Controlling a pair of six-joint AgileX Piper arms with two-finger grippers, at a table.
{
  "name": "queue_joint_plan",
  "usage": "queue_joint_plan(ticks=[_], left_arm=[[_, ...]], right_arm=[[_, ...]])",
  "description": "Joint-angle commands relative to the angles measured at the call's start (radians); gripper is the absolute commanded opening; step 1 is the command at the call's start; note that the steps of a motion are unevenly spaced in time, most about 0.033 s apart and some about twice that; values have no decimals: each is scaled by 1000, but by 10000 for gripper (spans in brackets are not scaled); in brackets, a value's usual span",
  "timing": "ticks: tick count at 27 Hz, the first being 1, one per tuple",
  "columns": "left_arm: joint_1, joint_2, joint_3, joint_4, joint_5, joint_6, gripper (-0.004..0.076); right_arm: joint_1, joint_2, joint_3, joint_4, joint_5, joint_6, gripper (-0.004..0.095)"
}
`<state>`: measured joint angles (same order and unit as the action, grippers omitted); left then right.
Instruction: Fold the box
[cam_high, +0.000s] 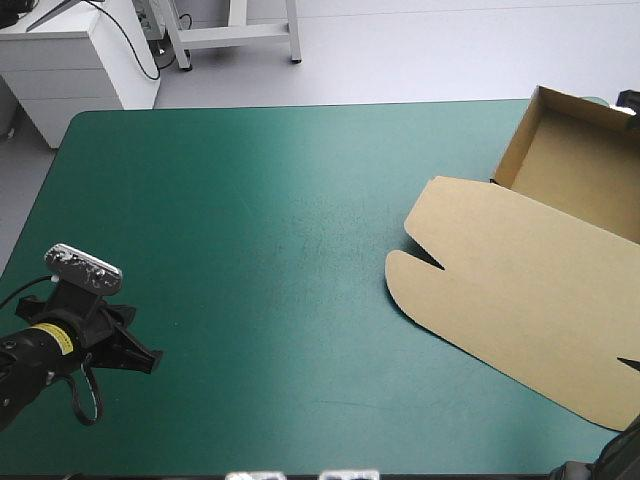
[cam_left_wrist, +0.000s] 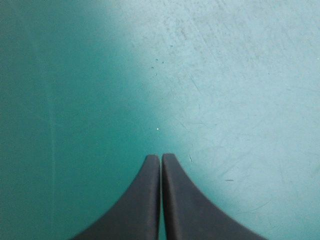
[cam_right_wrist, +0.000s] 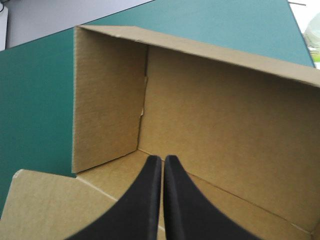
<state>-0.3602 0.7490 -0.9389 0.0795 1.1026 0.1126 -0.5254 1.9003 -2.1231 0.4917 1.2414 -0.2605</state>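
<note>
High view: we see the brown corrugated-board box (cam_high: 520, 290) on the right side of the table, on its teal-green cover (cam_high: 250, 230). Its tray (cam_high: 580, 160), walls raised, stands near the far right corner. Its lid lies flat and reaches toward the near edge. The left arm rests at the near left corner, well apart from the box.

Left wrist view: the left gripper (cam_left_wrist: 161, 156), two broad black fingers, is closed to a pointed arch with nothing between them. Ahead of it we find only bare, scuffed cover.

Right wrist view: the right gripper (cam_right_wrist: 163, 157) is also closed and empty. Its tips point into the tray, over its floor, and face the upright walls. The tips do not touch the board.
</note>
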Motion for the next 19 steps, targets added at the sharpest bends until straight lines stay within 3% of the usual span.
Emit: queue_joint_plan(ticks=[1, 5, 12, 14, 19], left_arm=[[-2, -2, -13, 8, -63, -4, -8], [-2, -15, 18, 8, -57, -4, -8], [-2, -122, 169, -5, -125, -34, -8], [-2, -178, 239, -5, -151, -113, -8], [-2, -238, 298, -7, -153, -140, -8]], right_arm=[[60, -101, 12, 52, 8, -51, -4], [161, -156, 71, 44, 8, -88, -4], [312, -305, 236, -83, -2, -77, -4], [340, -415, 369, -89, -67, -89, -4], [349, -629, 609, -72, -187, -130, -4]])
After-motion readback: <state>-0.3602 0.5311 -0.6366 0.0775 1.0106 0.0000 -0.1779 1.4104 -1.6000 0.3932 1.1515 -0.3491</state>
